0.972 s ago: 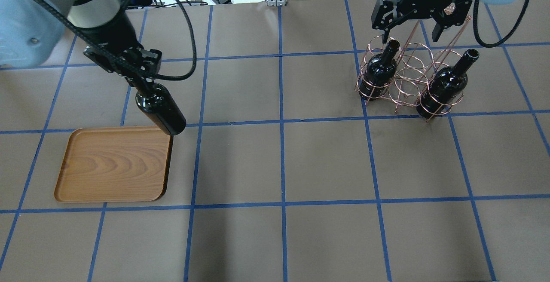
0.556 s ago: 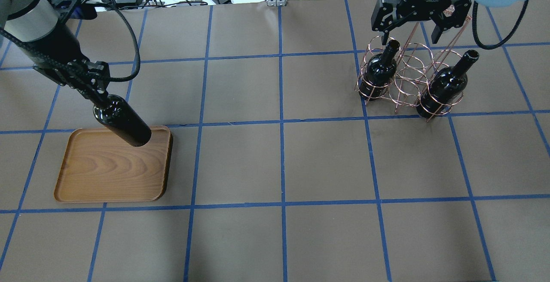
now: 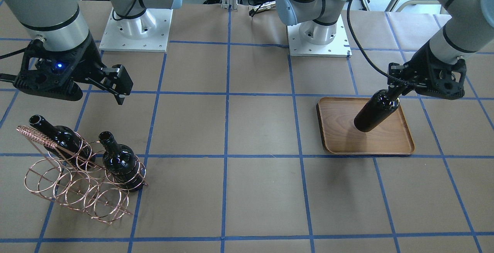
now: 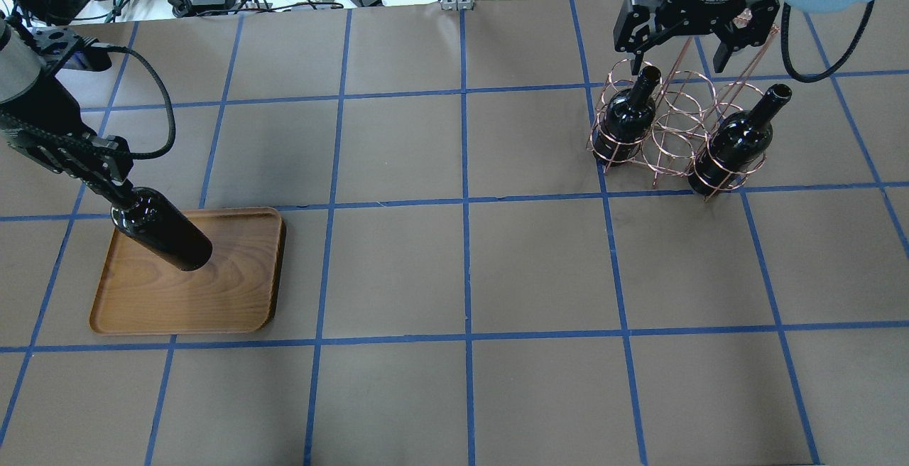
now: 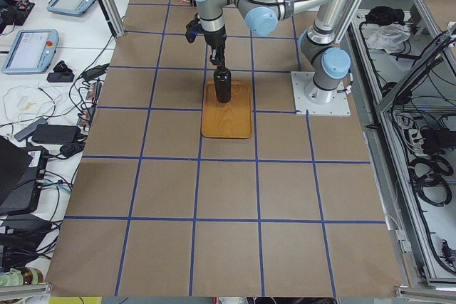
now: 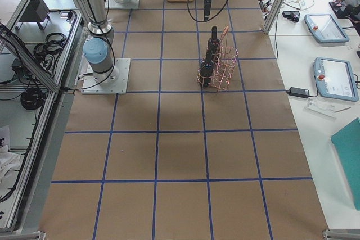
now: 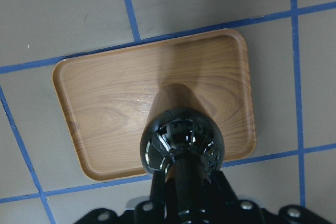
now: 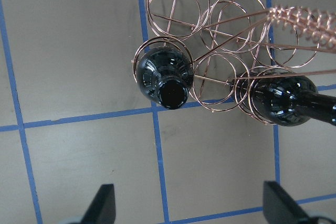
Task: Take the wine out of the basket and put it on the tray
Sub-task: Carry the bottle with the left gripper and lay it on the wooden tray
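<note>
The left gripper (image 4: 116,183), clamped on the neck of the wine bottle (image 4: 167,236), has swung it over the wooden tray (image 4: 220,299), seemingly not yet set down; the right gripper (image 4: 676,50) hangs open above the basket (image 4: 673,141).

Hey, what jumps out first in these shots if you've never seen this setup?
A glossy black wine bottle hangs by its neck from the left gripper, over the wooden tray. Across the table, two more bottles stand in the copper wire basket, under the open right gripper.

Blk wine bottle (image 4: 162,231) (image 4: 625,118) (image 4: 735,143) x3, wire basket (image 4: 673,132) x1, tray (image 4: 213,295) x1
</note>
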`<state>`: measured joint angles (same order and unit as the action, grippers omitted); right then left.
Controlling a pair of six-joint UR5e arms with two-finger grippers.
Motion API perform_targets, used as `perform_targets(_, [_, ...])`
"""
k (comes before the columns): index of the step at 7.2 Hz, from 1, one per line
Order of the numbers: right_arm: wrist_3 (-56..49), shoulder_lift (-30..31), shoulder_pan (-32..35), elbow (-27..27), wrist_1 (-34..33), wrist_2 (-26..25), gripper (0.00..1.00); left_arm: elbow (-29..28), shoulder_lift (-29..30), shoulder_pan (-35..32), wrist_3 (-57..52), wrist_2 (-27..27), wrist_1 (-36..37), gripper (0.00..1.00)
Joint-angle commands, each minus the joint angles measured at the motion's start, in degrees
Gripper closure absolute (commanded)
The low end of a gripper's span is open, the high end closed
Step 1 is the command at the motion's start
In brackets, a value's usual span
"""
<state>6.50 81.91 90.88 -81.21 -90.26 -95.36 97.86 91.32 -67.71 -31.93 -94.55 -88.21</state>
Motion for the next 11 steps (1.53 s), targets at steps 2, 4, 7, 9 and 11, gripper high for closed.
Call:
perform_targets(2, [0.1,0.0,0.0,0.0,0.0,0.0,0.0,0.2,1.5,0.6,-0.5,-0.1,0.7,1.0])
perform_targets(4, [0.2,0.0,0.0,0.0,0.1,0.0,0.0,0.2,2.4,0.8,-0.6,-0.8,0.8,1.0])
perform_targets(7, [0.2,0.0,0.0,0.0,0.1,0.0,0.0,0.1,3.8,1.7,0.2,-0.7,1.6,0.67])
perform_targets(9, [0.2,0.0,0.0,0.0,0.1,0.0,0.0,0.0,3.0,1.6,1.9,-0.2,1.6,0.0])
perform_targets(11, [0.3,0.0,0.0,0.0,0.1,0.0,0.0,-1.3,-0.5,0.6,9.1,-0.3,-0.2,0.0])
